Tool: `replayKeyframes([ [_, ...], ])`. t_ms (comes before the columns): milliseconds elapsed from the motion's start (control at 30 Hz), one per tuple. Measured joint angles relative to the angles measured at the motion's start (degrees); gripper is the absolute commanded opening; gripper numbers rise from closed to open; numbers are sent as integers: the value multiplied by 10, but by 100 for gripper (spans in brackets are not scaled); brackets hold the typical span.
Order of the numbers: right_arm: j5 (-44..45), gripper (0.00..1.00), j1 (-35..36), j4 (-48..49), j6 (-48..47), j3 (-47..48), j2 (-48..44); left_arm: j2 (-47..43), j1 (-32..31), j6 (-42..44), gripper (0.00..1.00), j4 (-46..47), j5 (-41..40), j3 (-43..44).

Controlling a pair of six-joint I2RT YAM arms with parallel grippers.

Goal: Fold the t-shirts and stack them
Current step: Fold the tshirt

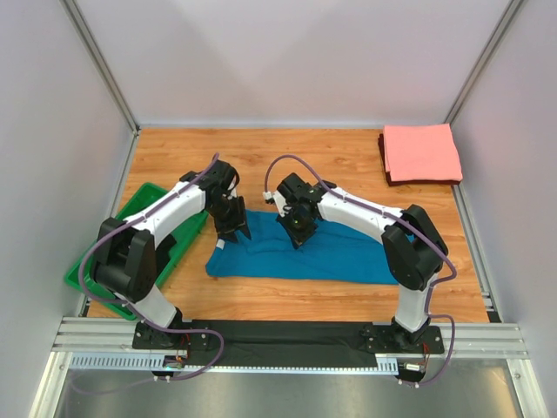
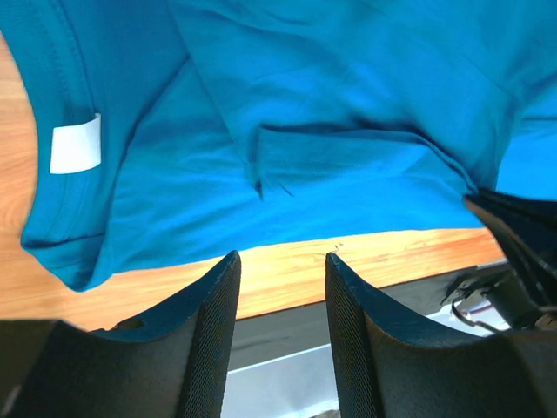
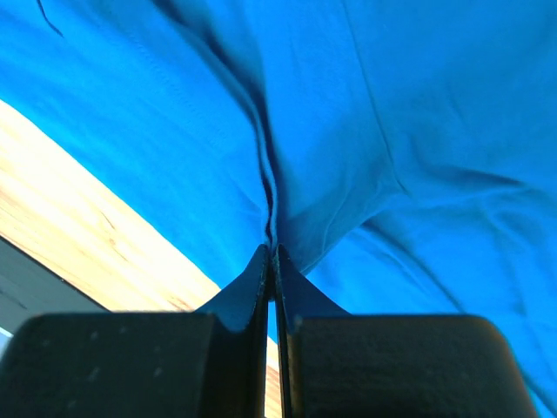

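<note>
The teal-blue t-shirt (image 1: 300, 254) lies rumpled across the middle of the wooden table. Its white neck label (image 2: 75, 144) shows in the left wrist view. My left gripper (image 1: 237, 228) hangs open and empty just above the shirt's left part (image 2: 287, 148); only table shows between its fingers. My right gripper (image 1: 298, 237) is shut on a pinched ridge of the teal shirt (image 3: 271, 246) near its upper middle. The salmon-pink t-shirt (image 1: 422, 152) lies folded as a flat rectangle at the far right corner.
A green bin (image 1: 130, 244) stands at the table's left edge, partly under my left arm. White walls with metal posts close in the table on three sides. A black strip and a metal rail (image 1: 287, 335) run along the near edge.
</note>
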Motion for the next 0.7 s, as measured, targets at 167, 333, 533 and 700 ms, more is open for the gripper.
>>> replayKeyframes([
  [167, 11, 0, 12, 4, 8, -12, 0, 18, 0, -28, 52, 0, -10, -5],
  [333, 23, 1, 11, 7, 14, -12, -9, 30, 0, -68, 52, 19, -6, -34],
  [533, 25, 0, 11, 8, 21, -12, -9, 51, -5, -97, 52, 42, 2, -34],
  [700, 25, 0, 11, 9, 28, -12, -9, 72, -11, -127, 51, 45, 0, -34],
])
